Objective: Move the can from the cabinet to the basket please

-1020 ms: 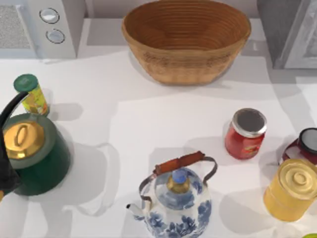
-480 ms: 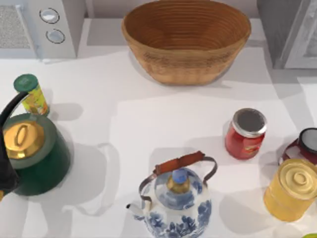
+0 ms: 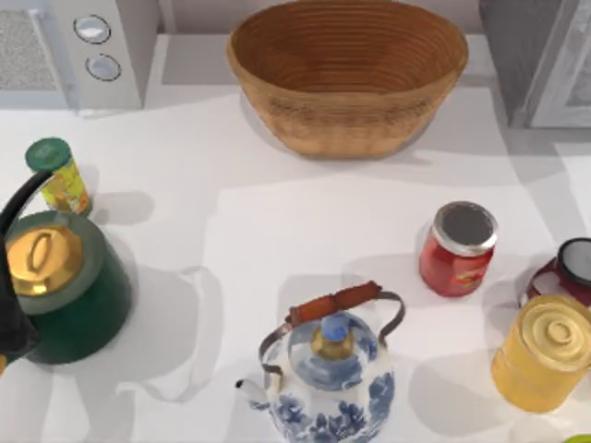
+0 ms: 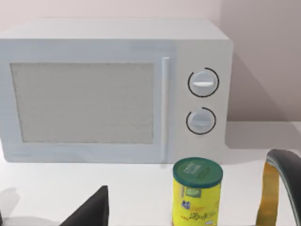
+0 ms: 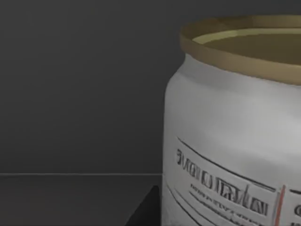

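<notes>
The can (image 5: 235,141), silver-white with dark lettering and a dull metal rim, stands very close in the right wrist view, inside the cabinet's dark grey interior (image 5: 80,84). A dark part of my right gripper (image 5: 146,209) shows low beside the can. From above, the grey cabinet (image 3: 517,55) with its pale white-framed door (image 3: 568,78) stands at the back right corner. The wicker basket (image 3: 347,125) sits at the back middle, with nothing in it. The green kettle's dark handle is at the left edge.
A white microwave (image 3: 102,46) stands back left, with a yellow container with a green cap (image 3: 57,175) in front of it. A green kettle (image 3: 65,286), a blue-white teapot (image 3: 328,378), a red jar (image 3: 459,249), a yellow tin (image 3: 545,355) and a dark red jar crowd the front.
</notes>
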`<state>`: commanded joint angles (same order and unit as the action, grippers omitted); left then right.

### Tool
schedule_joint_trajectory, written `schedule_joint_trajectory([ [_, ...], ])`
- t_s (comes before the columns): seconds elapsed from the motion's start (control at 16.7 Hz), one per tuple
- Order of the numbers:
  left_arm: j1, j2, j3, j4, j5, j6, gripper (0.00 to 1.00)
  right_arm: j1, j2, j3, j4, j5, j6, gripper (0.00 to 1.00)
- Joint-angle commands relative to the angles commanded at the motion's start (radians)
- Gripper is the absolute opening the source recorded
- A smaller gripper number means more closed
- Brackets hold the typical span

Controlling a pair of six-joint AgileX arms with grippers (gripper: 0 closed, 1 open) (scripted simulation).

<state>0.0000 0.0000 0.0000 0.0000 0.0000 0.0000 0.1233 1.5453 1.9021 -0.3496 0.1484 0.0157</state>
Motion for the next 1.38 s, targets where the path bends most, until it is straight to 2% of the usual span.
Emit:
schedule_joint_trajectory([
  [0.3,0.0,0.0,0.0,0.0,0.0,0.0,1.0,0.0,0.0,0.0,0.0,0.0,0.0,0.02],
  [0.36,0.0,0.0,0.0,0.0,0.0,0.0,1.0,0.0,0.0,0.0,0.0,0.0,0.0,0.0],
  [0.96,0.0,0.0,0.0,0.0,0.0,0.0,1.0,0.013,-0.013,0.006,-0.015,0.011,0.001,0.0],
  [1.38,0.0,0.0,0.0,0.0,0.0,0.0,1.0,0.115,-0.194,0.065,-0.273,0.111,0.0,0.0],
])
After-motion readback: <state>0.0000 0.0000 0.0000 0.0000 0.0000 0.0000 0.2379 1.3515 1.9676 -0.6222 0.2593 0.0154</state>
